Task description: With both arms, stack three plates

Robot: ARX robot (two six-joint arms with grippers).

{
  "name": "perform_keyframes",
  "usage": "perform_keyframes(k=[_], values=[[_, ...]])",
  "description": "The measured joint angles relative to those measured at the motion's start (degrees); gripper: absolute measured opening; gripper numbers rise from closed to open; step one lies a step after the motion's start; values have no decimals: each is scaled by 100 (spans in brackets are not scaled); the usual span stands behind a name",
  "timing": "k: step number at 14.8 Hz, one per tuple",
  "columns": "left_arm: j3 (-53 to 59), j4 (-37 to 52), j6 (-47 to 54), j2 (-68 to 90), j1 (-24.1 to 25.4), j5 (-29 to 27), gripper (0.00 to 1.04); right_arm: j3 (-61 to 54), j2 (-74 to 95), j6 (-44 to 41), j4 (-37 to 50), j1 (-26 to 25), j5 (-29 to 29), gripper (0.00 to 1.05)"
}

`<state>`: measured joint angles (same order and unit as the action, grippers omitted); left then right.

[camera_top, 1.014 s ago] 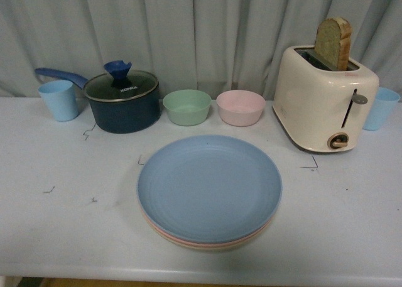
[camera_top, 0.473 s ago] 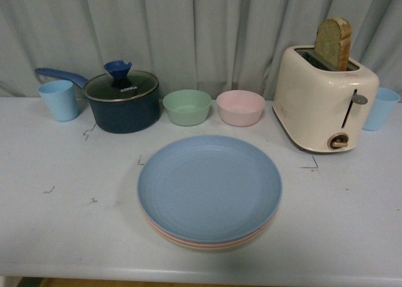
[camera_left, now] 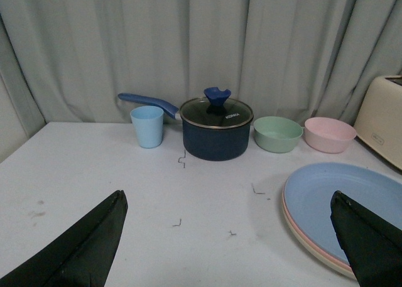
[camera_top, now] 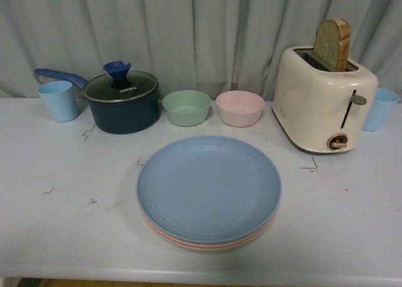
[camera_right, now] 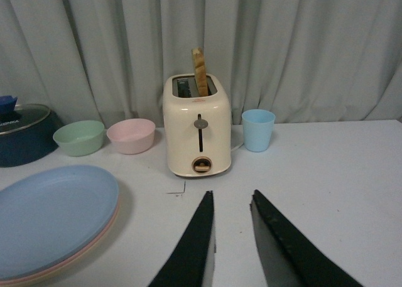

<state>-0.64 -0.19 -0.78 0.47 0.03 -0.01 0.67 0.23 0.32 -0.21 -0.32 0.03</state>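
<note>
**Three plates stacked, both arms drawn back**

Three round matte plates sat in one pile on the pale grey worktop (camera_top: 56,224): the blue plate (camera_top: 208,186) on top, with a thin pink plate rim (camera_top: 164,234) and beige plate rim (camera_top: 242,243) showing beneath it at the near edge. The stacking looked finished, so the step in hand was judged to be a clean retreat; done well, that meant lifting each arm away without brushing the pile's edge and leaving the three rims lined up.

The left tool (camera_left: 229,237) hung well above the worktop with its black fingers spread wide apart, holding nothing. The pile lay ahead of it and toward its right finger, while the dark blue lidded saucepan (camera_left: 217,129) and light blue plastic cup (camera_left: 147,126) stood further ahead. The right tool (camera_right: 231,237) also hovered empty, its fingers parted by only a narrow gap. The pile lay off to its left side, and the cream toaster with a slice of bread (camera_right: 196,133) stood straight ahead. Neither arm appeared in the front view.
</note>
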Motion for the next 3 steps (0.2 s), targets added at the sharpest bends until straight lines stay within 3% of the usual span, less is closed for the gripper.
perform_keyframes(k=[1,3], values=[[0,0,-2,0,0,0,98,0,0,0,0,0,0,29],[0,0,-2,0,0,0,98,0,0,2,0,0,0,100]])
